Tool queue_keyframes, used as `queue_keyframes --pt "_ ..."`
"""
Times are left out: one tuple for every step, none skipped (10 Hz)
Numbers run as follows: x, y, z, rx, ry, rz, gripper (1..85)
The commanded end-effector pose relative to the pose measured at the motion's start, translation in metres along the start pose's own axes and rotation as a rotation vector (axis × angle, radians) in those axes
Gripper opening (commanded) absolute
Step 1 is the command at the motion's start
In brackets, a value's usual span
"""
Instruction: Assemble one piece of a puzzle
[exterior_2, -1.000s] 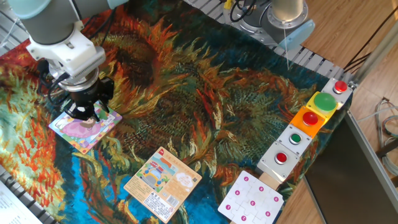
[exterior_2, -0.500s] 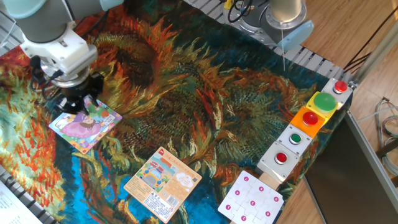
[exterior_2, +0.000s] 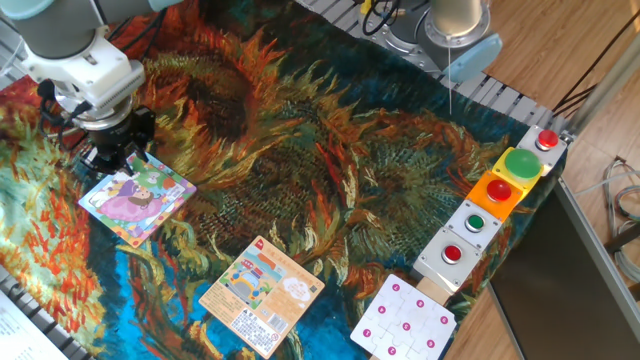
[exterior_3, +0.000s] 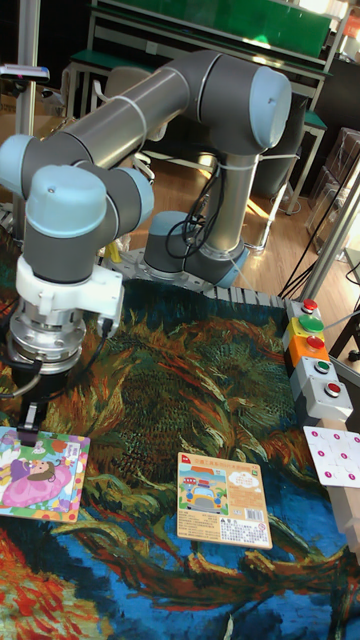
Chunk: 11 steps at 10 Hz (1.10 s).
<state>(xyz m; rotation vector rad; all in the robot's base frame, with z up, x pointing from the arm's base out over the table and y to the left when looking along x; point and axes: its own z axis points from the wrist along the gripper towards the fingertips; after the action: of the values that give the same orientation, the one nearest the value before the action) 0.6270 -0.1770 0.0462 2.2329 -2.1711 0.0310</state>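
The whole table was draped in a sunflower-print cloth (exterior_2: 330, 170), and over its left end hung the big grey arm (exterior_3: 150, 110), wrist pointing straight down. Well off to the right ran a row of button boxes (exterior_2: 495, 200) along the table edge, nowhere near the work. Nearer the front lay a tan-orange card (exterior_2: 262, 295) and beside it a white card with pink dots (exterior_2: 403, 320), both flat, both well apart from the arm. The puzzle (exterior_2: 137, 198) sat flat on the cloth at the left, turned like a diamond in the fixed view, its green patch at the corner closest to the tool. The gripper (exterior_2: 112, 156) stood just beyond that far corner — above it and a little to the rear-left, not over the middle of the picture. In the tall fixed view its dark fingertips (exterior_3: 28, 418) hung just over the puzzle's top edge near the left side, seemingly clear of the card, though I could not be sure of a gap. The fingers looked drawn narrow, with nothing I could make out between them; whether they were fully closed I could not tell. To my eye the puzzle lay forward and to the right of the fingers, so any further press or pick would mean coming back toward the front — with only one arm, there was no question of which was nearer
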Motion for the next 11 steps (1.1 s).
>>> queue_keyframes --pt "-0.01 0.0 -0.001 0.002 -0.056 0.061 1.3" --pt "-0.01 0.0 -0.001 0.0 -0.055 0.07 1.3" --pt "-0.008 -0.002 -0.001 0.006 -0.046 0.066 1.3" --pt "-0.006 -0.001 -0.001 0.004 -0.038 0.06 1.3" --pt "-0.003 0.0 0.0 0.001 -0.033 0.049 1.3" --pt "-0.001 0.002 0.004 -0.001 -0.031 0.04 1.3" --pt "0.003 0.002 0.006 -0.001 -0.024 0.032 1.3" --pt "0.005 0.001 0.009 -0.001 -0.022 0.026 1.3" --pt "0.006 0.001 0.01 0.001 -0.019 0.023 1.3" --pt "0.008 0.001 0.011 0.002 -0.013 0.017 1.3" --pt "0.013 0.001 0.013 0.01 -0.005 0.006 1.3"
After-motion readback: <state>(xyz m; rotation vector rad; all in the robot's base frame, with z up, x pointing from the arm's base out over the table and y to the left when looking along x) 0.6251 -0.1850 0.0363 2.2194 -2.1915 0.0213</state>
